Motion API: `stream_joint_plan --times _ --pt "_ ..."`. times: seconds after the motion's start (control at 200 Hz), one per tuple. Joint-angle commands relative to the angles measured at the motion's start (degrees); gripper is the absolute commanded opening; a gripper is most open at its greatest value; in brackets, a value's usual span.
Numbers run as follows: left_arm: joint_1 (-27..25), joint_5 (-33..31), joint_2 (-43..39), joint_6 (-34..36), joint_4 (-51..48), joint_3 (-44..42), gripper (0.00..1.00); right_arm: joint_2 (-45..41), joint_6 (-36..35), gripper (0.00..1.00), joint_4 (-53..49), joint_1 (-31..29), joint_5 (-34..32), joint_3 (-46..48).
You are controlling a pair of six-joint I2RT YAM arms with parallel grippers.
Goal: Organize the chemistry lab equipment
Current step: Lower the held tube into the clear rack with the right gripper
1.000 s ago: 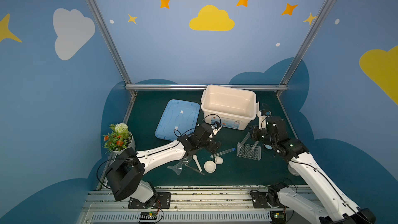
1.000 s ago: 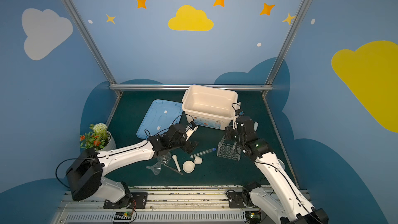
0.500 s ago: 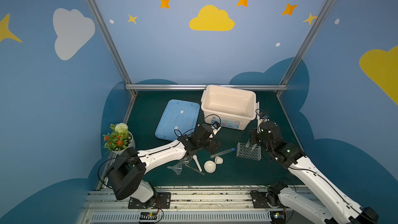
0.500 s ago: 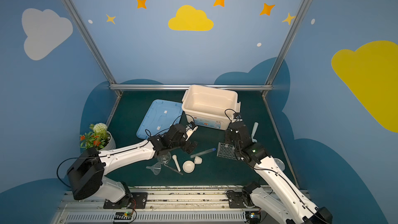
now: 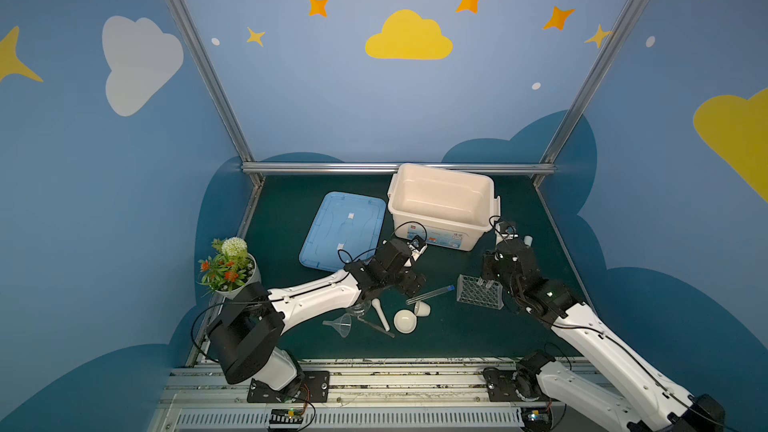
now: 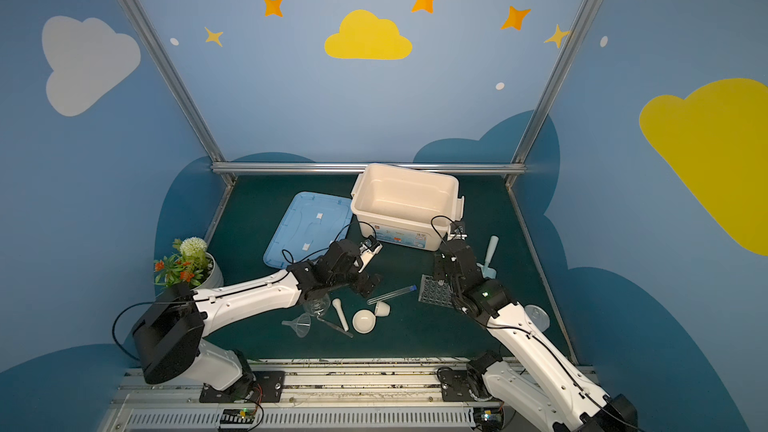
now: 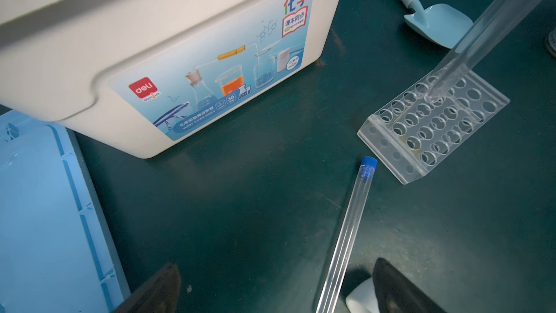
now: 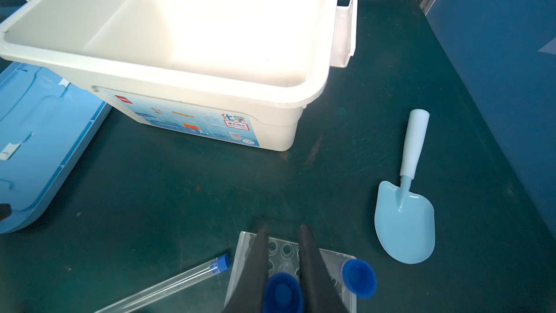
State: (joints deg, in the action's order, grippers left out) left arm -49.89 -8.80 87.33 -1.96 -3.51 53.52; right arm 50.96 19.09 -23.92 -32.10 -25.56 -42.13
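Overhead, in both top views, the right gripper (image 5: 487, 280) stands over the clear rack (image 5: 478, 295). Left wrist view: the left gripper (image 7: 276, 293), jaws wide apart, flanks a lying test tube (image 7: 346, 236). Right wrist view: jaws clamped on an upright blue-capped tube (image 8: 282, 295).

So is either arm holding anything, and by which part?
Yes: the right gripper pinches a test tube near its blue cap, at the clear rack. The left gripper is open and empty.

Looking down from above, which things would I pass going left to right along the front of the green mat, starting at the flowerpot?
Potted flower plant → clear plastic funnel → white pestle → round white bowl → clear holed rack.
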Motion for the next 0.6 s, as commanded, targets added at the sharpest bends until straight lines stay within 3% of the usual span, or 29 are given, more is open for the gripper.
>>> stream_joint_plan --times 0.0,0.596 --pt "0.3 0.0 0.7 -0.5 -0.8 0.6 1.0 0.0 0.3 0.02 2.3 -0.4 -1.3 1.0" --pt "0.3 0.1 0.8 -0.7 -0.9 0.4 1.0 -0.5 2.1 0.02 5.7 -0.4 -2.4 3.2"
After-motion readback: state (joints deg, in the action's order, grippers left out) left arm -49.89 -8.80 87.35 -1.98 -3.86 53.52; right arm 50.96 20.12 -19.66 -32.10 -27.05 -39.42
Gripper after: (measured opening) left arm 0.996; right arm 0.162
